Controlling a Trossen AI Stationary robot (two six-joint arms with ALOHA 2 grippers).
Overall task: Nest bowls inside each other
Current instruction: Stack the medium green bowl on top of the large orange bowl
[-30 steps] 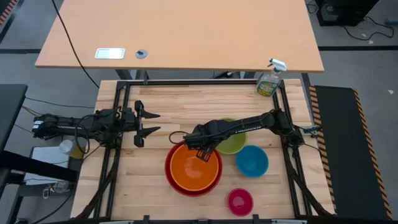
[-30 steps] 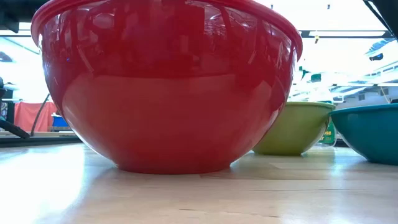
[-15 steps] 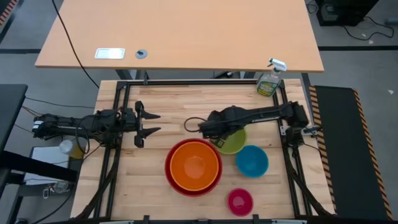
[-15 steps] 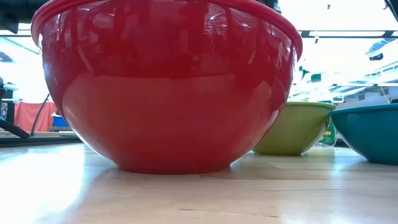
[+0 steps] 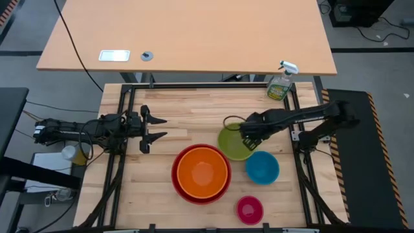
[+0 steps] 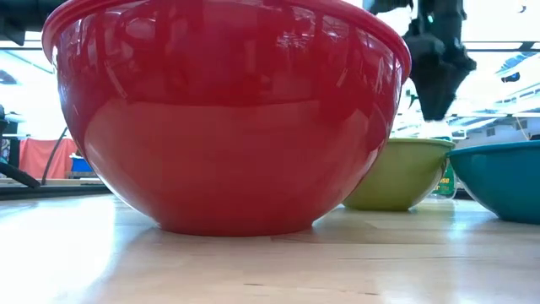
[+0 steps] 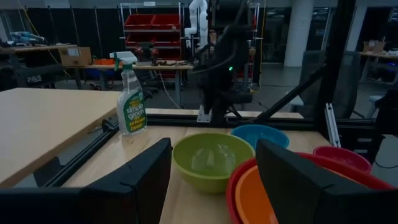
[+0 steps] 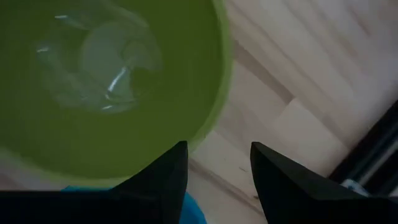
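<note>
The orange bowl [image 5: 201,171] sits nested inside the red bowl [image 6: 228,118] at the table's near middle. Beside them on the wood stand the lime green bowl [image 5: 231,144], the blue bowl [image 5: 262,167] and the small magenta bowl [image 5: 250,209], each on its own base. My right gripper [image 5: 249,133] hangs open, pointing down, over the green bowl's right rim [image 8: 214,93], clear above it in the low view [image 6: 434,76]. My left gripper [image 5: 162,127] waits open and level at the table's left, holding nothing.
A green spray bottle [image 5: 280,83] stands at the table's far right corner. A black frame rail [image 5: 194,86] runs around the table. Bare wood lies between my left gripper and the bowls.
My right gripper has travelled from above the orange bowl toward the table's right edge and slightly toward the far edge, ending over the green bowl's right rim. It has rolled about its downward axis on the way. The bowls have stayed in place.
</note>
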